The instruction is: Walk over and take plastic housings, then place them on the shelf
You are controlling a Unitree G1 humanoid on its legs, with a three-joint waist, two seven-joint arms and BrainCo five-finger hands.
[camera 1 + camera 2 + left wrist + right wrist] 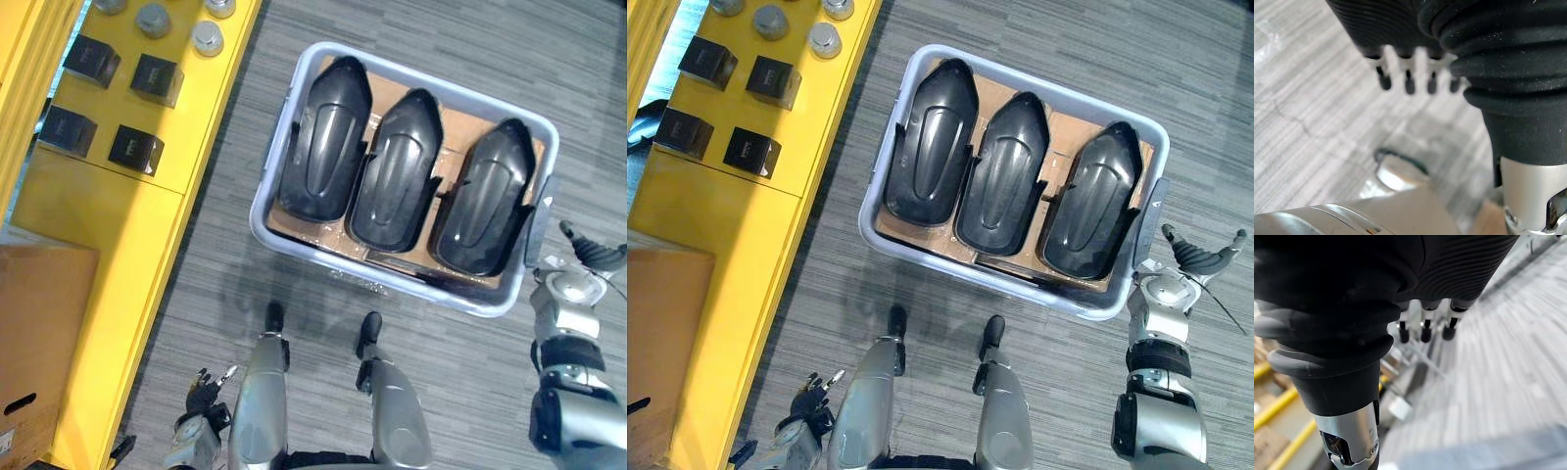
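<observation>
- Housings (402, 166): three side by side in a bin (392, 277) on the floor (470, 29), just beside the right hand (1203, 259)
- Right fingers: straight, holding nothing
- Left hand (201, 392): fingers relaxed, empty, well apart from the bin, by the shelf (98, 225)

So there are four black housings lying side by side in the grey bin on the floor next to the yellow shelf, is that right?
Not quite. The grey bin holds three black housings, not four: one nearest the yellow shelf, at, one in the middle and one at the robot's right. The left eye view shows them side by side, with the bin on the floor next to the shelf.
</observation>
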